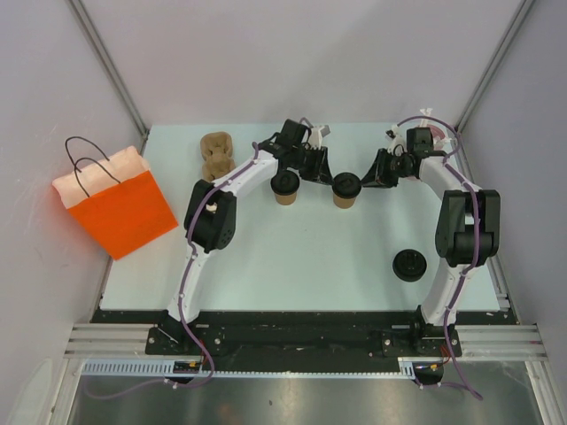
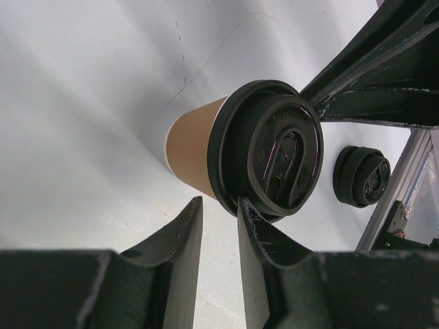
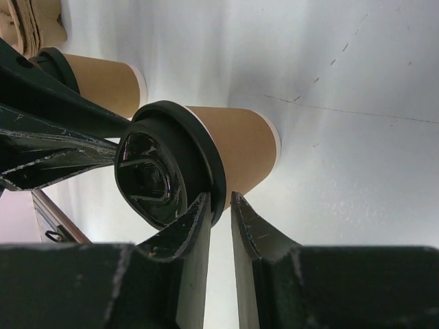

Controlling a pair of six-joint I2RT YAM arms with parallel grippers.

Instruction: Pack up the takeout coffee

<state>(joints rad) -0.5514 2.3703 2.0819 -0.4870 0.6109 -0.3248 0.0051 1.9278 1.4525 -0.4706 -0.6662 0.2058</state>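
A: Where does everything sit?
B: Upper centre of the worktop: left cup alone; right cup has the left gripper and right gripper at its lid rim — fingers narrowly apart, grip unclear.

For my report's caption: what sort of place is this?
Probably a robot test cell, not a café: two arms bolted to a table, bare grey walls, and paper cups with an orange bag.

walls: plain grey-white panels | posts: grey metal, corners | table: pale green top | rail: black, near edge
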